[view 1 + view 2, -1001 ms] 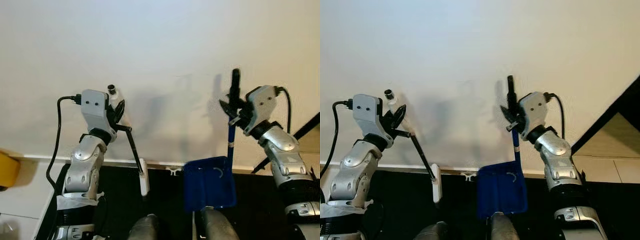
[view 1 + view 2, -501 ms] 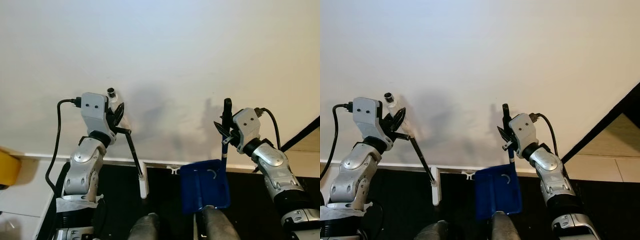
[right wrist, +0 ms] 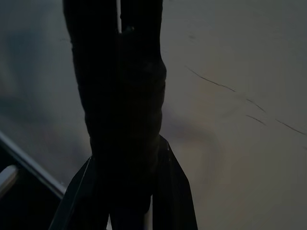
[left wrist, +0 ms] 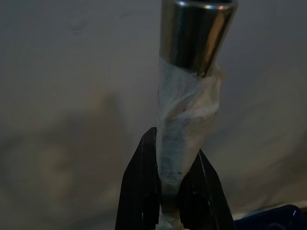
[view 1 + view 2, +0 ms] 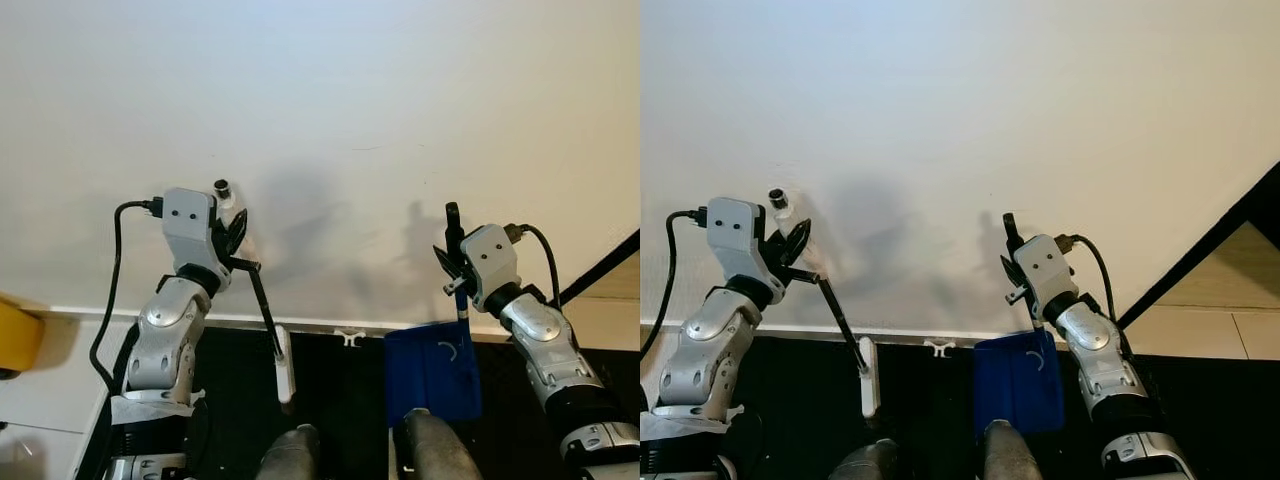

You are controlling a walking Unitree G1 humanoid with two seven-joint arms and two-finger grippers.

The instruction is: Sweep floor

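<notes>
The broom (image 5: 262, 310) was held by its tape-wrapped handle top (image 4: 184, 143), clamped in the left tool (image 4: 165, 191); its white head (image 5: 284, 365) hung at the dark floor. The blue dustpan (image 5: 432, 372) was gripped by its handle in the closed right tool (image 5: 452, 262). Both were judged light and stiff, the tape aiding grip.

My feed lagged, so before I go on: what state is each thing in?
Left gripper: shut on the tape-wrapped broom handle.
White broom head: hanging low over the black floor.
Right gripper: shut on the dustpan's black handle.
Blue plastic dustpan: hanging upright below its handle.
</notes>
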